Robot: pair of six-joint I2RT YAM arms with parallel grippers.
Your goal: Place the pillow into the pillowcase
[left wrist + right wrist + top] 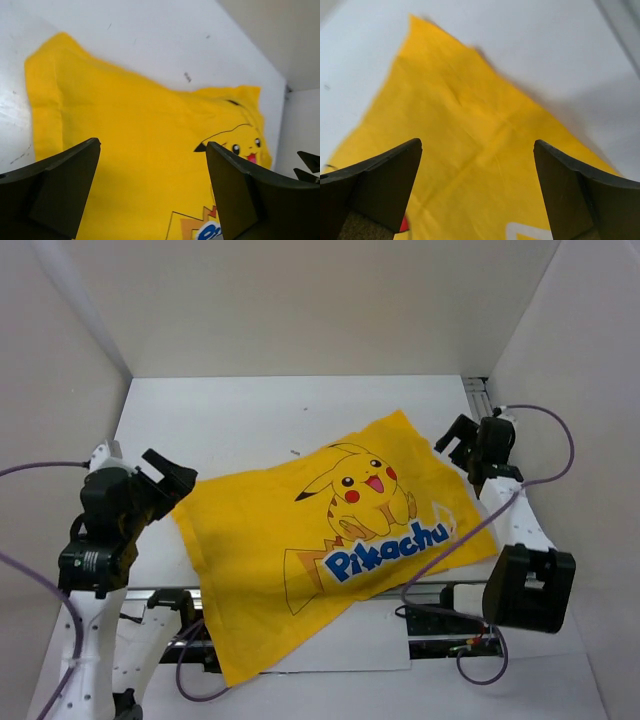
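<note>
Top external view shows the pillowcase (250, 535) lying on the bench (250, 410) between my two hands. Its long axis runs from my left across to my right and slants away toward the far right. My left hand (172, 483) hangs just beside the left short end, and my right hand (455, 443) just beside the far right corner. Both have their jaws wide apart and hold nothing. No white pillow shows, so I cannot tell whether it is already inside. Left wrist view has yellow cloth (125, 125) ahead of and below my parted jaws, with the printed face (245, 147) off to the right. Right wrist view has the far corner of the cloth (465, 115) pointing away from me, untouched. I judge each hand nearest its own end.
</note>
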